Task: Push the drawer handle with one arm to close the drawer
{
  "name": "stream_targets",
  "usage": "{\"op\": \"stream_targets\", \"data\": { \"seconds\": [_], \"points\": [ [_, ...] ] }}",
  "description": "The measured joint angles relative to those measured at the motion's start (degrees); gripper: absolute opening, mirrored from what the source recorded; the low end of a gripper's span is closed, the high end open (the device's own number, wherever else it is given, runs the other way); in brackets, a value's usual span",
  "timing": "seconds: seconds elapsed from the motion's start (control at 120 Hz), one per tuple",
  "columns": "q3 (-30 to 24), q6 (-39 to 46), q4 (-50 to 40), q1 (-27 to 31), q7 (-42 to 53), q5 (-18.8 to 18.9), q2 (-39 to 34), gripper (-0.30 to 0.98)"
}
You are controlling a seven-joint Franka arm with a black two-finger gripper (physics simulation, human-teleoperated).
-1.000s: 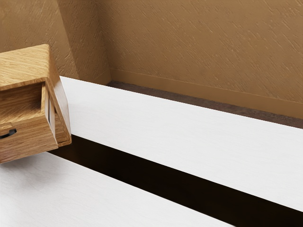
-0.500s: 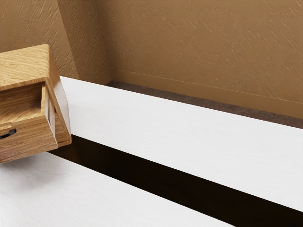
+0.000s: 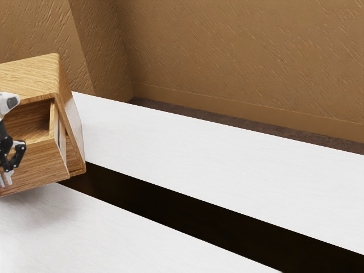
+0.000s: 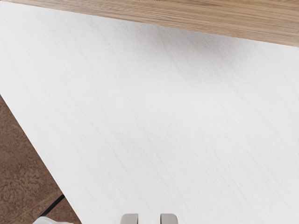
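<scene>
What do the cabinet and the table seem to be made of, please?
The cabinet looks like smooth, satiny wood, judging by its brown grain, though it could be veneer. The table seems laminate or painted wood, matt and white with faint streaks; stone is possible too.

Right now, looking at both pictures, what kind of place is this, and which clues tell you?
Probably a plain indoor room, computer-rendered: textured brown walls, a white table and a wooden cabinet with its drawer open.
</scene>
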Motion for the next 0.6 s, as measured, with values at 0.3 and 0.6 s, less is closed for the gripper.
{"op": "stream_targets", "data": {
  "seconds": [0.3, 0.6],
  "points": [
    [0.04, 4.0, -1.65, 0.42, 1.65, 0.91, 1.7, -0.09],
    [4.15, 5.59, -1.37, 2.98, 5.0, 4.11, 4.82, -0.1]
  ]
}}
